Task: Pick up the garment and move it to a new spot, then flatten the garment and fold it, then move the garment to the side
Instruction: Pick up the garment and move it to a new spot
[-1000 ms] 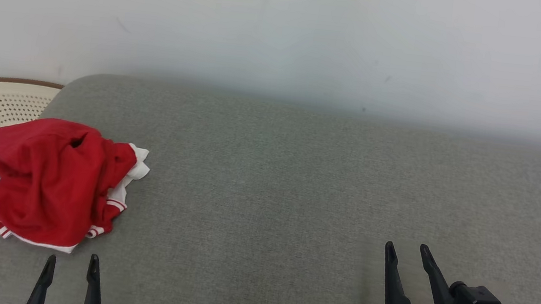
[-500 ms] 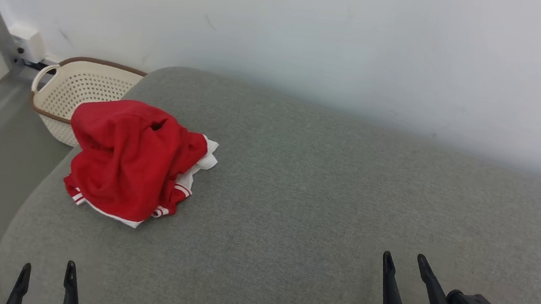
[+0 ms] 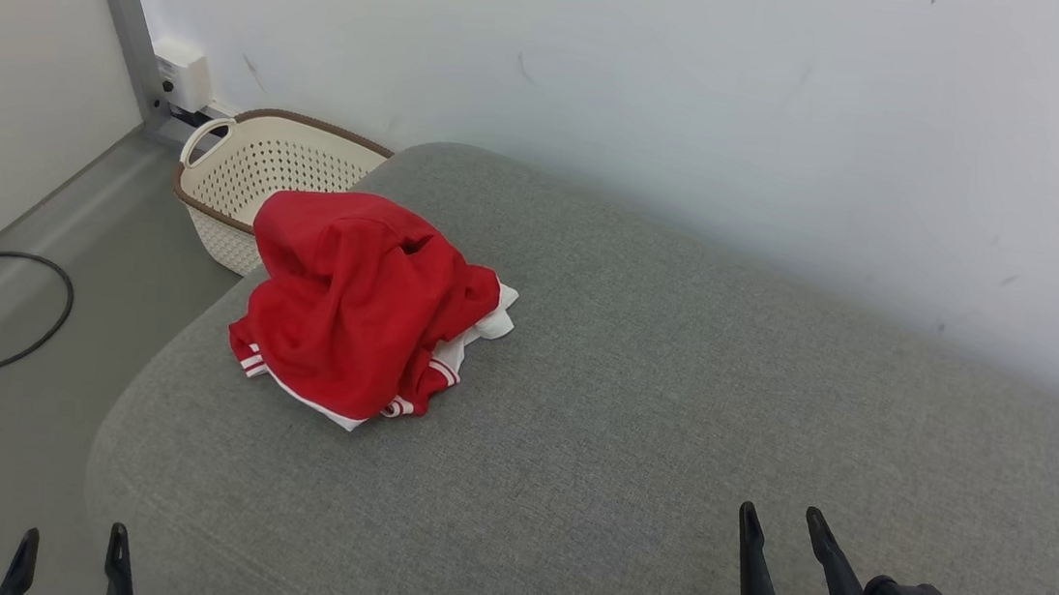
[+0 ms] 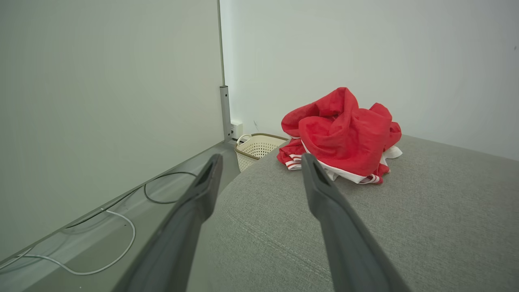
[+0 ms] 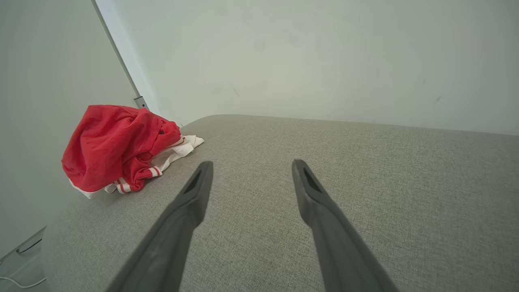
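A crumpled red garment [image 3: 363,306] with white trim lies heaped near the left end of a grey sofa [image 3: 632,443], with a cream laundry basket [image 3: 245,175] on the floor just behind it. Over the past second the robot's head camera has swung towards the heap, bringing it from the frame's left edge nearer the middle. The garment itself has not shifted on the sofa, and both grippers remain low in the frame. The left gripper [image 3: 73,533] and the right gripper [image 3: 779,511] stand fully spread and hold nothing, each well apart from the cloth. The turn suggests the robot is lining up for the first pick-up, with none of the moving, flattening or folding yet begun. The head view takes in the basket's rim and a black cable loop [image 3: 70,304] on the floor. The left wrist view adds a white cable [image 4: 133,233] near the foot of the wall and shows how tall the heap stands. The right wrist view shows the broad bare stretch of sofa on the robot's right of the garment, a likely new spot
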